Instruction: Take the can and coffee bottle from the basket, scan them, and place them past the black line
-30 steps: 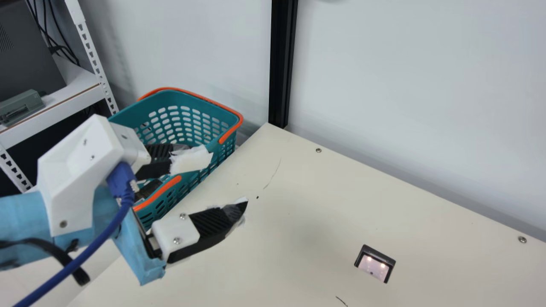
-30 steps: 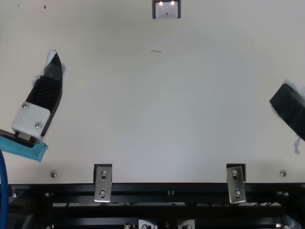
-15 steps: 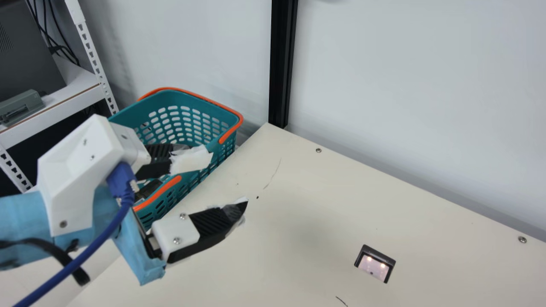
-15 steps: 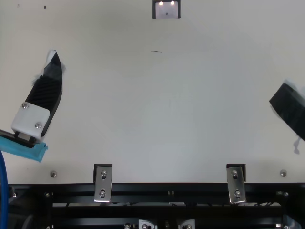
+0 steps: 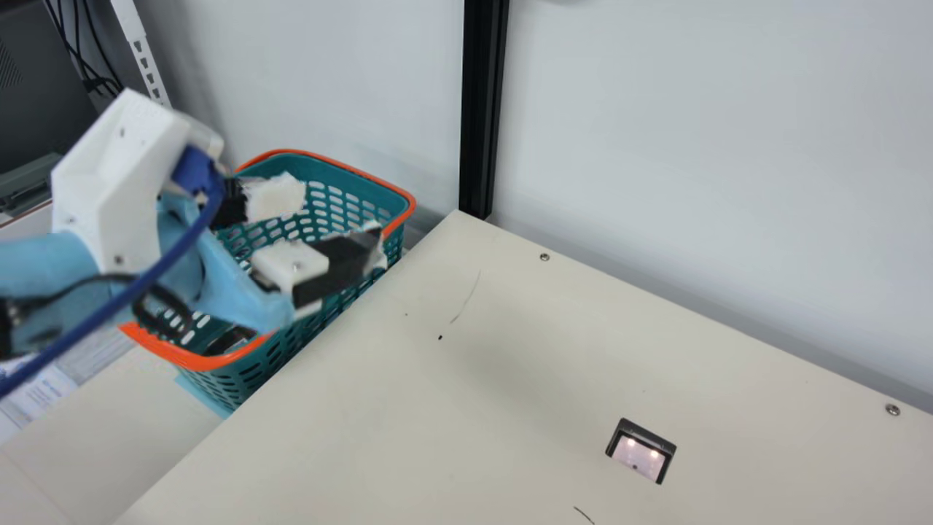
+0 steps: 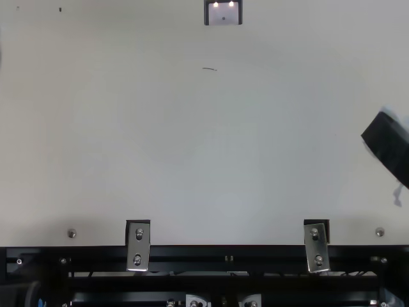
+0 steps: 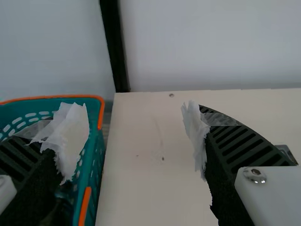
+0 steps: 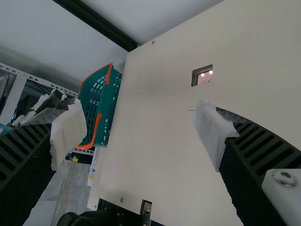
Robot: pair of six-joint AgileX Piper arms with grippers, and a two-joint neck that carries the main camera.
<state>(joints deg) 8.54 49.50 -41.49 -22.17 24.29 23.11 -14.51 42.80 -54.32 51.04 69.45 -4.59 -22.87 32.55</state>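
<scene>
Currently, main view: left gripper [image 5: 335, 221] wide, empty, by basket [image 5: 197, 359] at left; dark item [image 5: 229, 340] low inside, can or bottle not distinguishable. Possible rim snag if lowered off-centre; possible slip from taped tips. Scanner [image 5: 641, 453] lower right in cream table [image 5: 466, 415]; pale wall [image 5: 692, 146] behind. Right wrist view: right gripper [image 8: 140, 113] wide, empty; basket left of centre.

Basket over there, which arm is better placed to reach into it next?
Left, I'd judge. The left gripper hovers open by the basket, while the right gripper is across the table, with the basket well beyond it.
</scene>
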